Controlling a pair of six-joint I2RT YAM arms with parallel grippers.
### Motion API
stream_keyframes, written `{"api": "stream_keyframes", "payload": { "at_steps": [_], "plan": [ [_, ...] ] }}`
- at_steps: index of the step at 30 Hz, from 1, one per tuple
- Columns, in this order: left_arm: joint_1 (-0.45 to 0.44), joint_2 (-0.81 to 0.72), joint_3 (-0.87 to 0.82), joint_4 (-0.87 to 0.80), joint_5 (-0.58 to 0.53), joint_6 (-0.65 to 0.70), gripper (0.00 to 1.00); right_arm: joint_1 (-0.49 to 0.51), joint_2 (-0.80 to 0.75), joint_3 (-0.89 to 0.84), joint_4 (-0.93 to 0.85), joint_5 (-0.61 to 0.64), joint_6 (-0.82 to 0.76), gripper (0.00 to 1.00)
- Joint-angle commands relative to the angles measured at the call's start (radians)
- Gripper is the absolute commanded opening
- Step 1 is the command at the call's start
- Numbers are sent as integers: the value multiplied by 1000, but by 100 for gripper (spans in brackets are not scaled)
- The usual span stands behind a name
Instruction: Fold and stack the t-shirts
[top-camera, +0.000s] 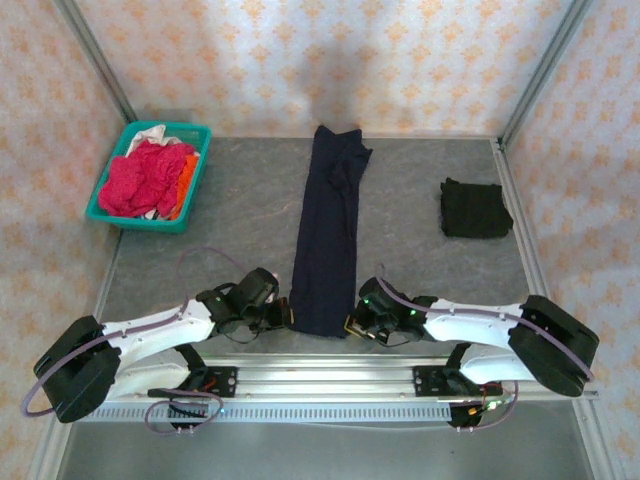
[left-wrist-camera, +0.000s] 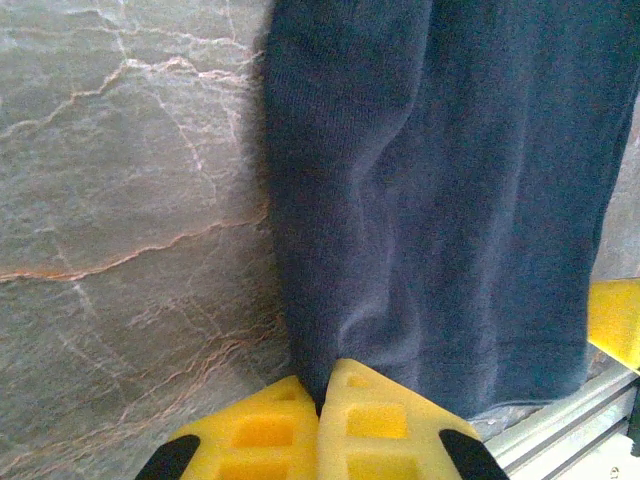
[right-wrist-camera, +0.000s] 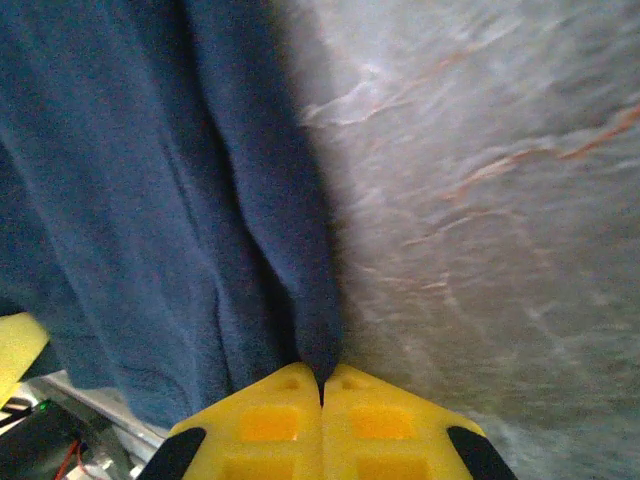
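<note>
A long dark navy t-shirt (top-camera: 328, 235) lies folded into a narrow strip down the middle of the table. My left gripper (top-camera: 287, 313) is shut on its near left corner, and the navy t-shirt (left-wrist-camera: 440, 190) runs up from between the yellow fingers (left-wrist-camera: 380, 425) of the left gripper (left-wrist-camera: 320, 405). My right gripper (top-camera: 351, 325) is shut on the near right corner; there the navy t-shirt (right-wrist-camera: 170, 200) is pinched at the tips of the right gripper (right-wrist-camera: 321, 385). A folded black t-shirt (top-camera: 475, 209) rests at the right. Magenta-red, orange and white t-shirts (top-camera: 145, 178) are heaped in the basket.
The teal plastic basket (top-camera: 108, 214) stands at the far left of the grey marbled table (top-camera: 420, 270). A metal rail (top-camera: 320, 372) runs along the near edge in front of the navy shirt's hem. Patterned walls enclose the table on three sides.
</note>
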Motion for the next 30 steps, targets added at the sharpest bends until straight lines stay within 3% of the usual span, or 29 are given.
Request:
{"api": "stream_keyframes", "payload": {
  "at_steps": [1, 4, 6, 8, 10, 13, 18, 21, 28, 30],
  "plan": [
    [-7, -6, 10, 13, -40, -15, 0, 9, -45, -21, 47, 28, 3, 0],
    [-8, -8, 12, 15, -41, -17, 0, 10, -98, -23, -1, 45, 7, 4],
    [-7, -6, 15, 16, -41, -15, 0, 9, -103, -18, -14, 43, 5, 32],
    [-8, -1, 17, 21, -40, -16, 0, 10, -92, -18, 3, 33, 11, 53],
    [-8, 6, 19, 24, -39, -15, 0, 10, -72, -20, 29, 22, 16, 61],
    [-7, 14, 21, 24, -37, -12, 0, 9, -58, -30, 69, 14, 30, 64],
    [-8, 25, 31, 24, -37, -5, 0, 9, 0, -36, 106, -5, 32, 58],
    [-8, 26, 32, 25, -37, -6, 0, 10, 18, -30, 120, -11, 30, 46],
    [-8, 11, 22, 24, -39, -14, 0, 10, 1, -31, 108, -3, 28, 5],
    [-9, 9, 19, 30, -39, -18, 0, 9, -18, -32, 101, 0, 22, 0]
  ]
}}
